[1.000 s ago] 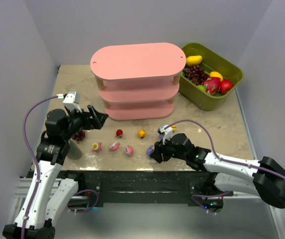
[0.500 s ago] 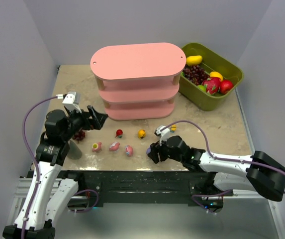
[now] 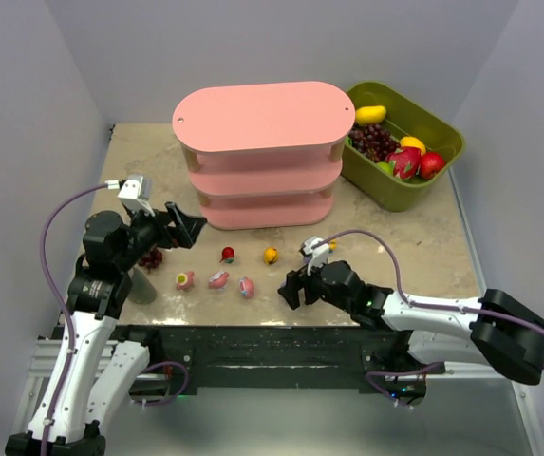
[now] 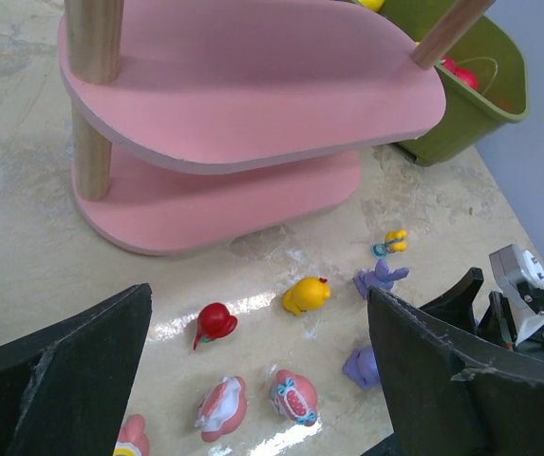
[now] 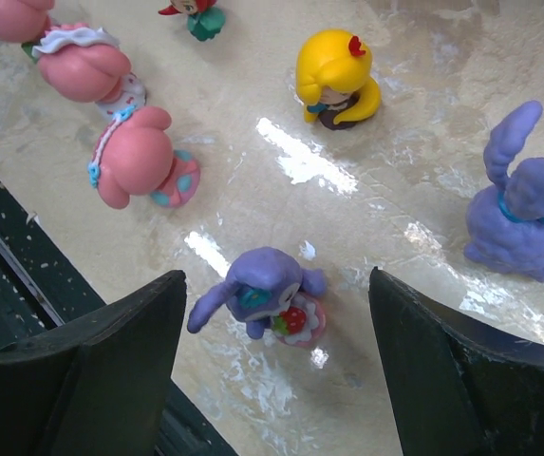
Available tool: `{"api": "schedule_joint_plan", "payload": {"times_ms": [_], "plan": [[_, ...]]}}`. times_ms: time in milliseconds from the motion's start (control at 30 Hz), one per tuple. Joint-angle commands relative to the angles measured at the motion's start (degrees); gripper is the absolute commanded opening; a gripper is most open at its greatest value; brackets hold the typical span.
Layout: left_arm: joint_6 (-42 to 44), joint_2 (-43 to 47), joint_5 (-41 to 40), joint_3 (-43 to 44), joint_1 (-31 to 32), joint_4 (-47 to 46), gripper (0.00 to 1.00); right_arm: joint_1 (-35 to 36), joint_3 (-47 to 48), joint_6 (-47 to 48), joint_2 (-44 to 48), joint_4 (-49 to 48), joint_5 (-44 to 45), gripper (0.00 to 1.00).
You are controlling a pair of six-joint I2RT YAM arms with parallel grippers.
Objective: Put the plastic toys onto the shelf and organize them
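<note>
Purple bunny (image 5: 260, 296) on table (image 5: 376, 180) | right tool (image 3: 293, 286) spread wide above it | left tool (image 4: 257, 304) spread too

A beige, marble-patterned tabletop (image 3: 423, 242) is boxed in by plain pale grey walls: a left wall (image 3: 25, 142), a far wall (image 3: 281, 38) and a right wall (image 3: 528, 95). A black rail (image 3: 253, 340) runs along the near edge. An olive-green bin (image 3: 385, 193) sits at the far right corner. Overhead light leaves white glare patches (image 5: 300, 157) on the glossy surface.
</note>
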State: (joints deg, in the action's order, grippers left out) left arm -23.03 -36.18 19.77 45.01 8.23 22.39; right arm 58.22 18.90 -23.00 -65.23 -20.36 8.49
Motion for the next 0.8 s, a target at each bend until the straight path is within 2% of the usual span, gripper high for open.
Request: {"api": "schedule_joint_plan", "payload": {"times_ms": [0,233,567,767], "plan": [[-0.18,0.24,1.68,0.51,-0.41,-3.15,1.0,1.28,-0.7,-2.57,-3.13,-6.27,1.44,0.81],[0.09,0.68,1.59,0.42,-0.41,-3.14,1.0,4.8,-1.14,-5.03,-7.54,-8.47,3.81,0.8],[0.26,0.85,1.5,0.25,-0.41,-2.79,1.0,5.42,-2.02,-6.0,-10.17,-10.05,8.12,0.82],[0.44,1.29,1.15,0.34,-0.41,-2.35,1.0,5.42,-1.76,-5.3,-12.54,-12.24,10.14,0.76]]}}
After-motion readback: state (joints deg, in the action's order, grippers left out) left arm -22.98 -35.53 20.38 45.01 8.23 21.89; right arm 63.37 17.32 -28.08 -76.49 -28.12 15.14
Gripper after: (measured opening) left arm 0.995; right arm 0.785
